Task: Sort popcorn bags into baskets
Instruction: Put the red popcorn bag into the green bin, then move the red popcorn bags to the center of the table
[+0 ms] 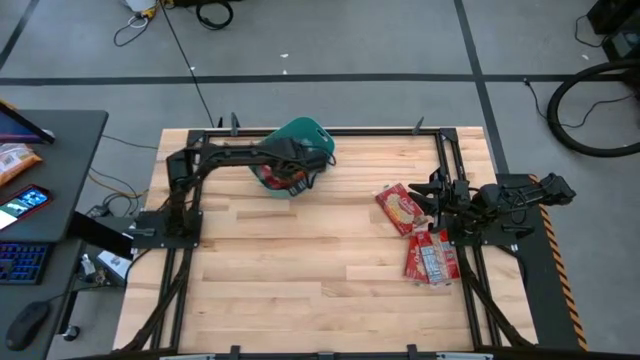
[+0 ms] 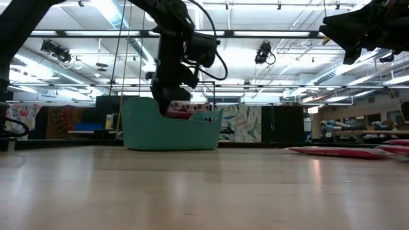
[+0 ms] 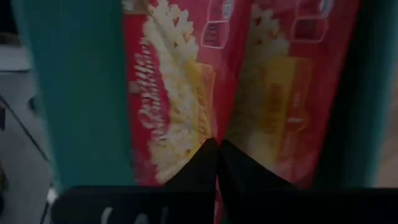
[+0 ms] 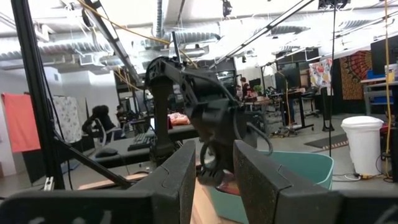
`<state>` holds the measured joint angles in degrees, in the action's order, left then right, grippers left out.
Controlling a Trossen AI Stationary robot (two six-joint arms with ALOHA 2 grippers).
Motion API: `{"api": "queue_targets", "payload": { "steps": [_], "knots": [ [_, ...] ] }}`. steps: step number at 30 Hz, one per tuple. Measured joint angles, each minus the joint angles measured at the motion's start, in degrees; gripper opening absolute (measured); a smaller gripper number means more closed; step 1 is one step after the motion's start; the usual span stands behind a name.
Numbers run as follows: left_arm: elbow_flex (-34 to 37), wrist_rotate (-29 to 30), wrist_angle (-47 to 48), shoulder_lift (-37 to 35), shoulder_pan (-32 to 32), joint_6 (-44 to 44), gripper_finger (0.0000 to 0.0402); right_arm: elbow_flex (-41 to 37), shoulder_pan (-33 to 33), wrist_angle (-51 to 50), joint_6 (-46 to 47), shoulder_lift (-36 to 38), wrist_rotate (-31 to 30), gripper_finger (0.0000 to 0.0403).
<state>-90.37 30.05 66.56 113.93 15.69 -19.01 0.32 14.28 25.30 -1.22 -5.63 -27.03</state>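
High view has our left gripper [image 1: 290,172] down inside the teal basket [image 1: 308,133] at the table's far edge, fingers closed on a bag over the popcorn bags [image 3: 186,87] already in there. Our right gripper [image 1: 432,190] hovers open above loose bags [image 1: 400,208] on the right.

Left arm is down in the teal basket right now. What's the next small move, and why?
Probably open the left gripper to release the bag into the basket. Its fingers look shut with a bag between them, popcorn bags already lie inside, and more bags wait on the table by the raised right gripper.
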Motion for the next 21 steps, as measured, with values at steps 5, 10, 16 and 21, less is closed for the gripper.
{"api": "queue_targets", "payload": {
  "steps": [5,10,16,21],
  "knots": [
    [0.02,-0.07,-3.14,0.61,-1.97,0.84,0.0059,0.0,0.0,0.02,-0.02,0.0,-0.17,0.0113],
    [0.02,1.87,-4.78,0.61,-4.0,3.8,0.0112,0.01,0.01,0.02,-0.01,0.0,-0.2,0.0113],
    [0.02,6.51,-7.44,0.61,-5.81,7.6,0.0163,0.0,0.0,0.02,0.0,0.0,-0.17,0.0113],
    [0.02,7.02,-16.42,0.61,-8.07,16.77,0.0179,0.0,0.01,0.02,0.0,0.0,-0.17,0.0113]
  ]
}}
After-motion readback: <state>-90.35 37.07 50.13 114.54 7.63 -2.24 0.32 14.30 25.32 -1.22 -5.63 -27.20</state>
